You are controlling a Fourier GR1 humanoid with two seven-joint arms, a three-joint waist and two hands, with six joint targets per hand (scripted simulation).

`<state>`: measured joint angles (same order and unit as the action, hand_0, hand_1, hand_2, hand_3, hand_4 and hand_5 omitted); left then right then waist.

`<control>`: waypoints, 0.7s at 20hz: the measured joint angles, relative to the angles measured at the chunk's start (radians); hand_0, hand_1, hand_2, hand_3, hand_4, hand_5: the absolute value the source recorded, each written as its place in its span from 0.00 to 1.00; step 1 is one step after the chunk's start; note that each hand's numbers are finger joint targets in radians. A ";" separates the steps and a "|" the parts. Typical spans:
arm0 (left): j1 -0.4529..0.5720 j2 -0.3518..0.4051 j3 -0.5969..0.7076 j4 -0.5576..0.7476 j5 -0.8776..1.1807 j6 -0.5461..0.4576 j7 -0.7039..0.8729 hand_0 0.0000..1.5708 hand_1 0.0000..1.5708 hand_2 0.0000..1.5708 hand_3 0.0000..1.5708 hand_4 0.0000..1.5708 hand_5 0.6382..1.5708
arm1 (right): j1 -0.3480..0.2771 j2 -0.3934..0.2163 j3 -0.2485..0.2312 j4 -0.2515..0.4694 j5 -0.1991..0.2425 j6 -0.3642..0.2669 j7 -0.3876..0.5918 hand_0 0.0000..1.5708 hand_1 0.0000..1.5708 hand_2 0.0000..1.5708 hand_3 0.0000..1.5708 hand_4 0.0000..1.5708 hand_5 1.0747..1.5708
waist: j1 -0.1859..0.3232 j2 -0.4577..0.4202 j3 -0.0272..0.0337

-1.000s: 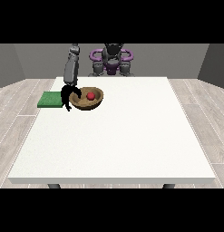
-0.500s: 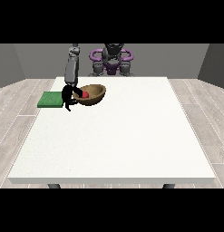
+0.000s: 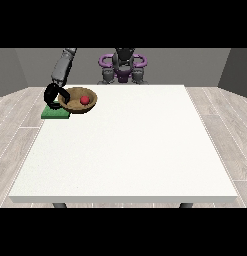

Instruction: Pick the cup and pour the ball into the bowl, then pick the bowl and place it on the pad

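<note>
A brown bowl (image 3: 79,102) with a red ball (image 3: 84,100) inside it is held above the table's far left part, tilted towards the camera. The hand at the view's left (image 3: 53,98) is black and grips the bowl's left rim. Under the hand and the bowl's left side lies the green pad (image 3: 55,113), at the table's left edge. No cup shows in the view. The other hand is not visible.
The white table (image 3: 130,150) stretches wide in front of and to the right of the bowl. The robot's purple and grey torso (image 3: 123,65) stands behind the far edge. The arm at the view's left (image 3: 63,67) slants down to the hand.
The hand has carried the bowl with the ball leftwards, so that the bowl now partly overlaps the green pad.
</note>
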<state>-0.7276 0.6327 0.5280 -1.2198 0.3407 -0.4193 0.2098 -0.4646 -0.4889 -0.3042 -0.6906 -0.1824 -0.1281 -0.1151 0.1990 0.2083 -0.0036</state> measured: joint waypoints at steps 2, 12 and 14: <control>0.014 0.018 0.010 0.025 -0.003 -0.009 -0.010 0.00 0.00 0.00 0.00 0.76 0.97 | -0.012 -0.073 0.007 -0.001 0.014 0.028 0.068 1.00 1.00 1.00 0.45 0.67 0.99 | -0.025 -0.013 0.0007; 0.112 0.046 0.040 0.077 -0.014 -0.015 -0.097 0.00 0.00 0.00 0.00 0.77 0.98 | -0.058 -0.248 -0.013 0.030 0.017 0.154 0.194 1.00 1.00 1.00 0.24 0.71 0.99 | -0.099 -0.037 0.0031; 0.132 0.057 0.048 0.100 -0.019 -0.019 -0.128 0.00 0.00 0.00 0.00 0.77 0.98 | -0.056 -0.241 -0.007 0.023 0.022 0.159 0.191 1.00 1.00 1.00 0.24 0.71 0.99 | -0.116 -0.037 0.0031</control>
<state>-0.5954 0.6896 0.5763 -1.1201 0.3215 -0.4387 0.0819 -0.5203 -0.7296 -0.3116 -0.6681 -0.1600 0.0309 0.0764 0.0834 0.1714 -0.0005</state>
